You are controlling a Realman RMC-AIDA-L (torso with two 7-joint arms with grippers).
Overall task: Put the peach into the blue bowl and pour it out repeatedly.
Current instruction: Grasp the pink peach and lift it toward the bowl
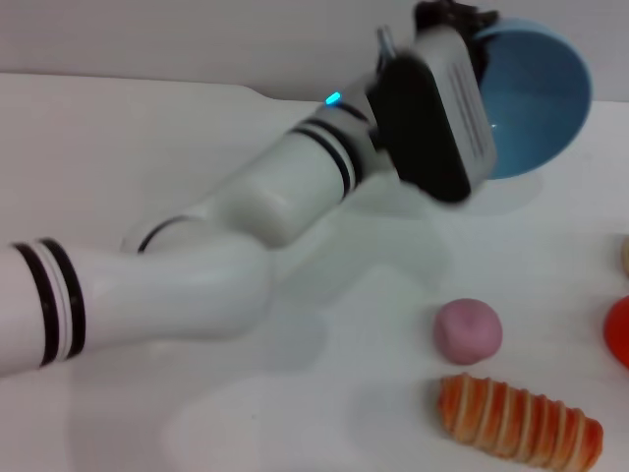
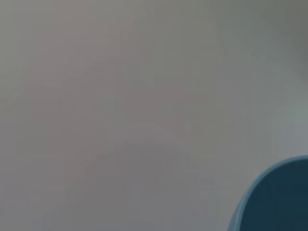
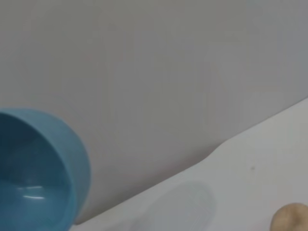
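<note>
Nearby, a long orange-striped bread-like item (image 1: 518, 421) is lying at the desk's (image 1: 147, 128) near edge, just beside and in front of the peach (image 1: 469, 329); a red-orange round object (image 1: 619, 331) is being cut off by the right border, well apart from the peach, and a tan rounded thing (image 3: 290, 217) is showing at the desk's far right; the left arm (image 1: 197, 265) is being stretched diagonally across the desk's middle, its dark wrist housing covering part of the blue bowl (image 1: 536, 93); the bowl is being held up above the desk's far right part by the left hand (image 1: 454, 18), tipped on its side with its smooth, plain inside turned outward; the hand is closed on the bowl's rim, though its fingers are mostly hidden; the peach is resting on the desk, outside the bowl and nearer the robot; open white desk is lying to the arm's left; the bowl's plastic is looking glossy, the peach matte and round; the right hand is not being seen in any view.
</note>
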